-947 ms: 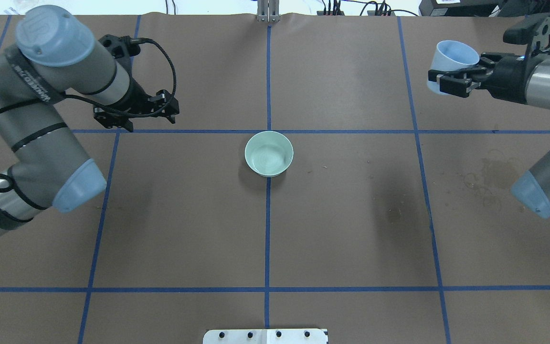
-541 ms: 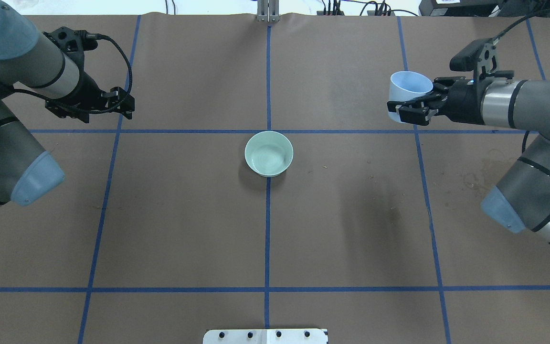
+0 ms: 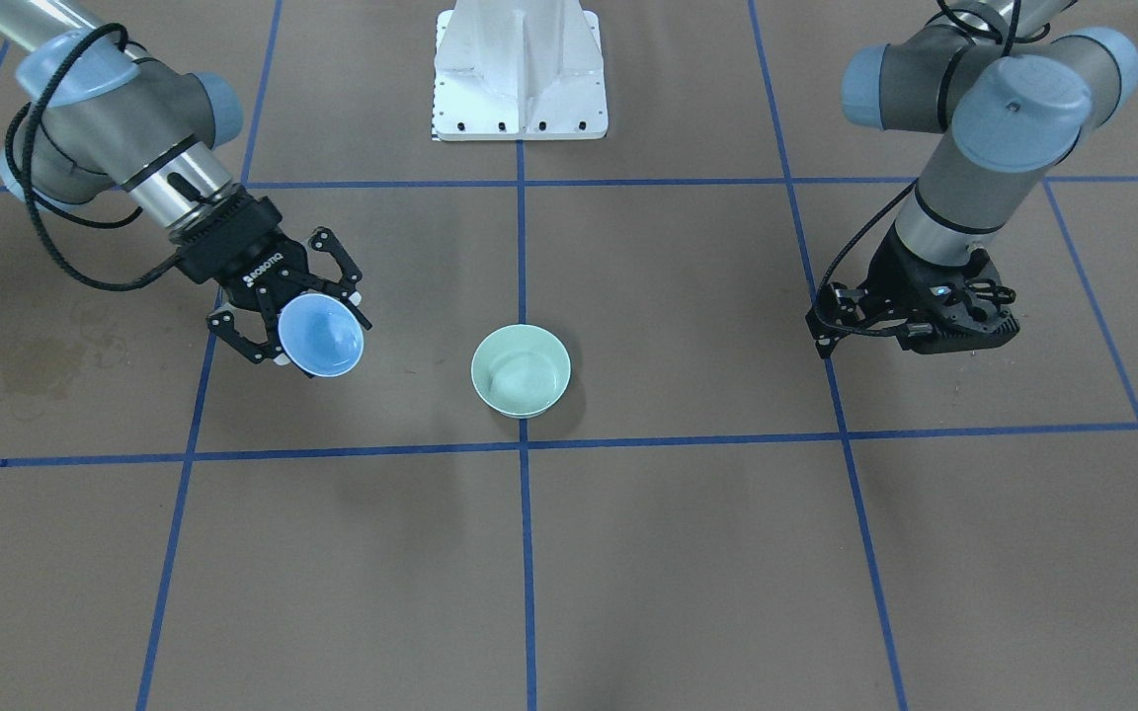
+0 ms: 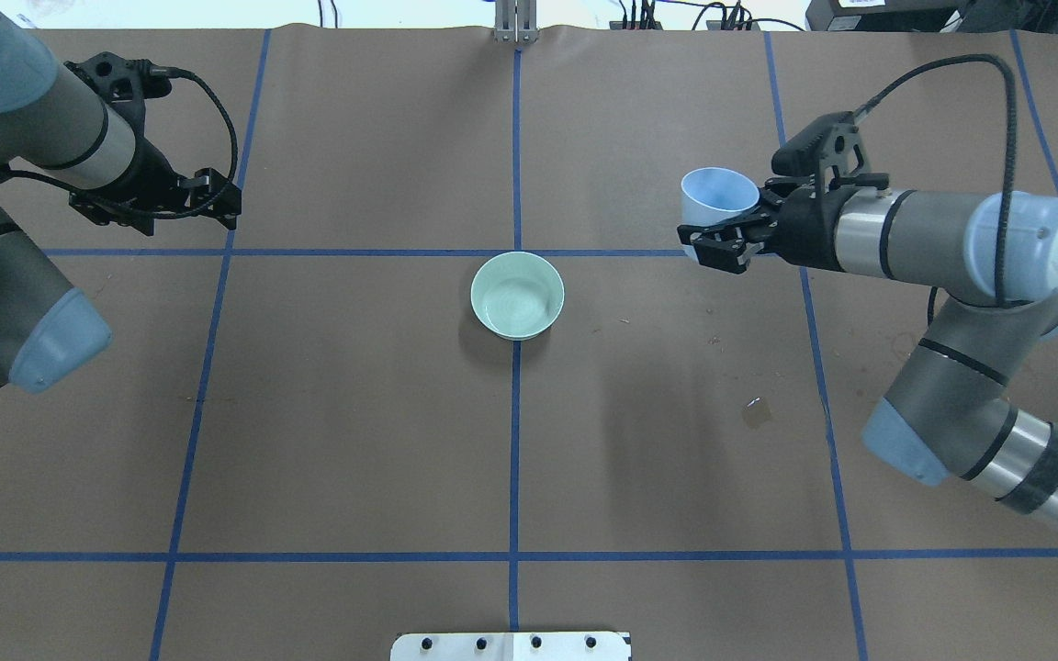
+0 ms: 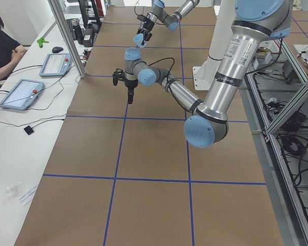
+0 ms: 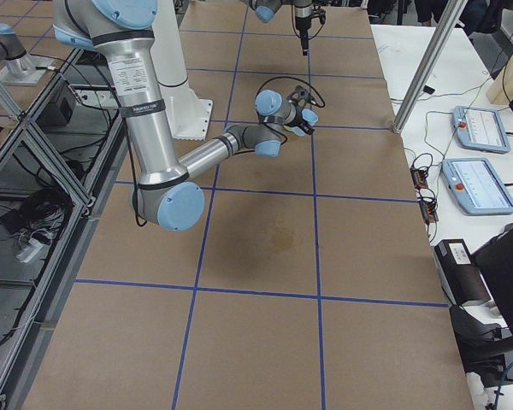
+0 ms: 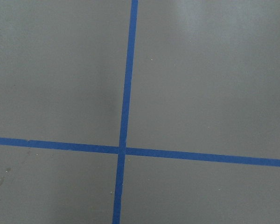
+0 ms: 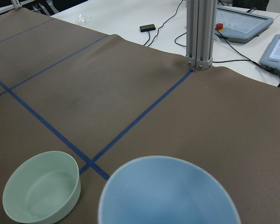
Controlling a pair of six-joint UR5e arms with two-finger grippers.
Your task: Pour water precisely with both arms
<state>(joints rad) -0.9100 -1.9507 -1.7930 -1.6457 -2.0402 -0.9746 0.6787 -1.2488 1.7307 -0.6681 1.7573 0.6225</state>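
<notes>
I'm seeing a blue cup [image 4: 720, 195] sitting clamped in the right gripper [image 3: 317, 339], and a green bowl [image 4: 517, 296] standing well off its tip. Blue tape lines [image 7: 126, 93] are crossing directly beneath the left gripper [image 4: 221, 204] on brown paper [image 4: 354, 441].

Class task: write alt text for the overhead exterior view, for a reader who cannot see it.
The right pincer grips a light blue cup above the brown table, to the right of a pale green bowl that stands on the centre blue tape line. The left pincer hangs at the view's upper left, apart from both.
</notes>
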